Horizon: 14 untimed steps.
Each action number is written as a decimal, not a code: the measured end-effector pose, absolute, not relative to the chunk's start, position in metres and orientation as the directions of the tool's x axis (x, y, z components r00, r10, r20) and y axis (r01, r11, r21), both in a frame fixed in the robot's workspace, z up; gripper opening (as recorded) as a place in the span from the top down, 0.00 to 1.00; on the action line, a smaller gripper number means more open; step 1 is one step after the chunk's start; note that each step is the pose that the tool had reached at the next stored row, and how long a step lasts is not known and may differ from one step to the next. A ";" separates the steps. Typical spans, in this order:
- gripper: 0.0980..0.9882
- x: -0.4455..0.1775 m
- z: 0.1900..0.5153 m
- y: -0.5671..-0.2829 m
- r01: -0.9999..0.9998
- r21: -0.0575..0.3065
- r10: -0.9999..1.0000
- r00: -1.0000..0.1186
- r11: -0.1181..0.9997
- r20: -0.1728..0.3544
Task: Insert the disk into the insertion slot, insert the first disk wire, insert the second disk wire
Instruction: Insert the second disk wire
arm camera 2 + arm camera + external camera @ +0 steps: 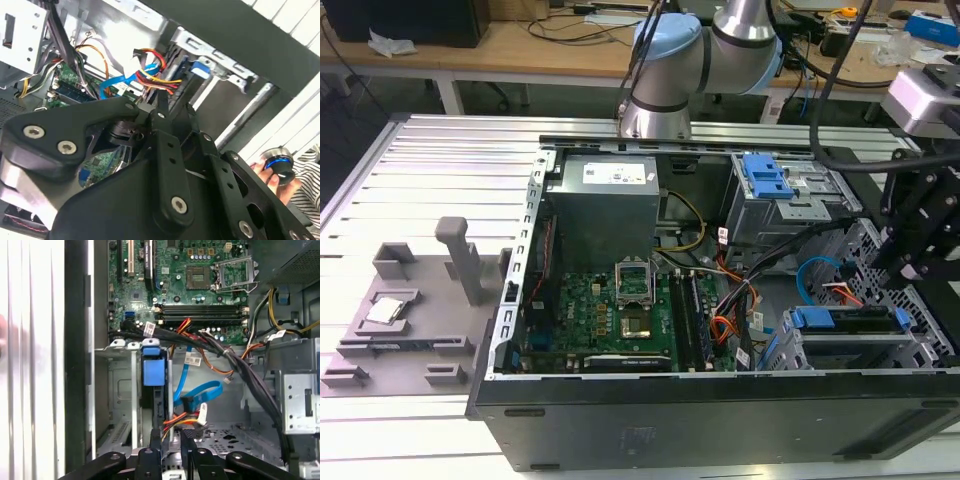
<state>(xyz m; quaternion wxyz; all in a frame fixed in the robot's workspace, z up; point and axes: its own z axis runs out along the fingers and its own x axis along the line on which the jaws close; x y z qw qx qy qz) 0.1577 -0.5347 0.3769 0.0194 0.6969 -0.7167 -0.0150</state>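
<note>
The open black tower computer case [720, 420] lies on its side on the ribbed aluminium counter [420, 170], in the middle of the exterior view. In the lower right of that view, the flat grey hard drive in its bright blue plastic carrier [850, 322] sits in the wide low bay of the grey perforated metal cage [850, 352]. The black gripper [171, 432] hangs above the case, beside this cage. Its jaws stand narrowly apart, with a small gap between them. Their tips are just beside the bundle of red, yellow and black wires [175, 420]. The flat blue cable [202, 391] curls close to this bundle. The green motherboard [610, 310] is in the centre of the exterior view. In the second wrist view a person's hand [267, 175] holds a round black object with a blue ring [278, 162] outside the case.
</note>
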 end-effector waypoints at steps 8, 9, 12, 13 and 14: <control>0.77 0.141 0.376 -0.522 -0.999 0.049 -1.000 -0.013 0.013 0.007; 0.77 0.136 0.375 -0.522 -0.999 0.049 -1.000 -0.002 0.002 0.007; 0.77 0.132 0.372 -0.522 -0.998 0.049 -0.999 0.036 -0.035 0.007; 0.77 0.131 0.371 -0.522 -0.998 0.049 -0.999 0.050 -0.049 0.007; 0.77 0.130 0.371 -0.522 -0.997 0.049 -0.998 0.058 -0.058 0.007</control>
